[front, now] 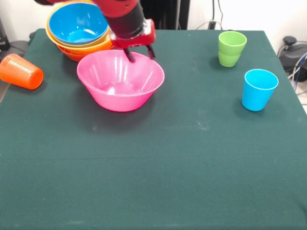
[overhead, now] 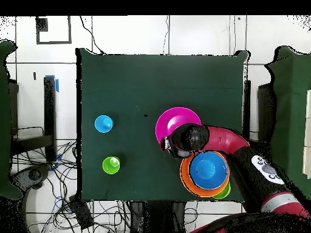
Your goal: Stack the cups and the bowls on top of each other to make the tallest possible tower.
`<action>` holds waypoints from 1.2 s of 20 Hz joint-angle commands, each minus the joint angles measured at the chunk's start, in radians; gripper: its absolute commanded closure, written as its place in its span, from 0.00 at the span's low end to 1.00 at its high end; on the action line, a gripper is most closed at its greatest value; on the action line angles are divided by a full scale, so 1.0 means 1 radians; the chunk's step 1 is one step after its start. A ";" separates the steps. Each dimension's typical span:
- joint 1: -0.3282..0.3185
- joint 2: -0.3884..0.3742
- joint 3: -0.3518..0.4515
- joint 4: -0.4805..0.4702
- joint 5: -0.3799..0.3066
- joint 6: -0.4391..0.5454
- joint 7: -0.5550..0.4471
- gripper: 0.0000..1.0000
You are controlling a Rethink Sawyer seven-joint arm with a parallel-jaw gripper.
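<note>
On a dark green table [front: 192, 158], the robot's gripper [front: 140, 53] hangs with jaws fully open over the far rim of the upright pink bowl [front: 121, 80], which sits just in front of the blue-topped bowl stack [front: 79, 28], cups well apart.

Even, fairly bright light falls from above. The pink bowl [front: 120, 80] casts a soft, short shadow on the green table [front: 192, 158] toward the camera, and its glossy inside carries pale glare; so does the blue bowl [front: 78, 23]. The front view is slightly soft overall, without obvious edge distortion.
</note>
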State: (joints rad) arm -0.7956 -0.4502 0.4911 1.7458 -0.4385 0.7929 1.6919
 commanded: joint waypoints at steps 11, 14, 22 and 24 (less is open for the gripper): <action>0.095 0.068 0.087 -0.134 -0.090 0.000 -0.206 0.00; 0.107 0.048 0.074 -0.132 -0.095 -0.002 -0.184 0.00; 0.203 -0.023 -0.040 -0.149 -0.129 -0.047 0.001 0.00; 0.218 -0.030 -0.057 -0.151 -0.128 -0.046 0.014 0.00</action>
State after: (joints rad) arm -0.6486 -0.4573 0.4903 1.6764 -0.4901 0.7920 1.6461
